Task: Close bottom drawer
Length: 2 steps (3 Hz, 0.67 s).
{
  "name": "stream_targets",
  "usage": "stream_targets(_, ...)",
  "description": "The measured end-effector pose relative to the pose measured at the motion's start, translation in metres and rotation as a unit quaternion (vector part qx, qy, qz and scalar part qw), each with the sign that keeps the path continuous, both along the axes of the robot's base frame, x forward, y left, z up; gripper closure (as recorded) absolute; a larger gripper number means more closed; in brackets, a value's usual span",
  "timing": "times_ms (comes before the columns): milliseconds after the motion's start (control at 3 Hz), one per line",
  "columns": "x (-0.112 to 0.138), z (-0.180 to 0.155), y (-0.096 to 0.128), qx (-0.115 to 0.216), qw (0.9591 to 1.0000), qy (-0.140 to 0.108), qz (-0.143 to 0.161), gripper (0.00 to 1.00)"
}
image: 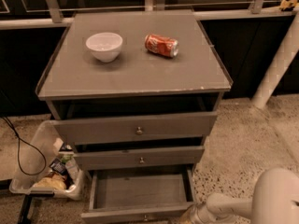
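The bottom drawer of the grey cabinet stands pulled far out, its plank floor bare, its slim front panel at the frame's bottom edge. My arm reaches in from the bottom right. The gripper sits at the right end of that front panel, mostly cut off by the frame edge. The mid drawer and the tall top drawer each stand slightly out.
On the cabinet top sit a white bowl and a red can on its side. A clear bin of clutter and a black cable lie to the left. A white post stands right.
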<state>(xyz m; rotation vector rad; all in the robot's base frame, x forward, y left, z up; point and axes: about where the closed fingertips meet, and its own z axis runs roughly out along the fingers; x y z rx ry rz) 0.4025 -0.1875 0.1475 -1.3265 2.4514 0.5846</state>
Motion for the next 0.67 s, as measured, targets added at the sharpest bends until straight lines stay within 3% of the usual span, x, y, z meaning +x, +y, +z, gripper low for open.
stream_targets(667, 0.0000, 0.0000, 0.0000, 0.000, 1.0000, 0.000, 0.000, 0.39)
